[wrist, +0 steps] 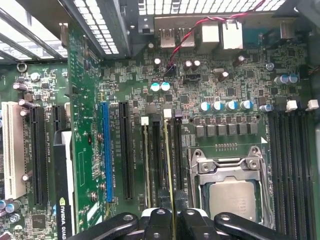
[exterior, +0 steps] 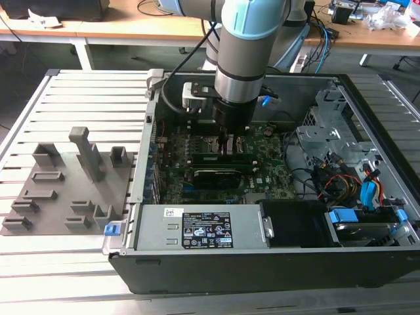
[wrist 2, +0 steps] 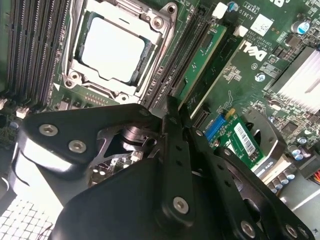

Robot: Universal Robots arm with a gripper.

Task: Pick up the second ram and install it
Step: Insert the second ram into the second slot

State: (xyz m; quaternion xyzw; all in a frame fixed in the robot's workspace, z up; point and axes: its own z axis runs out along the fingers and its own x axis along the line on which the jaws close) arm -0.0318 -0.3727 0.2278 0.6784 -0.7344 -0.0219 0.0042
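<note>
The black metal gripper (wrist: 172, 216), nearest the lens in both wrist views, is pressed together on the thin edge of the long green circuit-board second ram (wrist: 169, 165), which stands upright in a black memory slot (wrist: 176, 155) just beside the silver CPU socket (wrist: 231, 175). I judge the seating step is in hand. Whether the slot's white latches (wrist: 167, 113) have closed is hard to make out.
</note>
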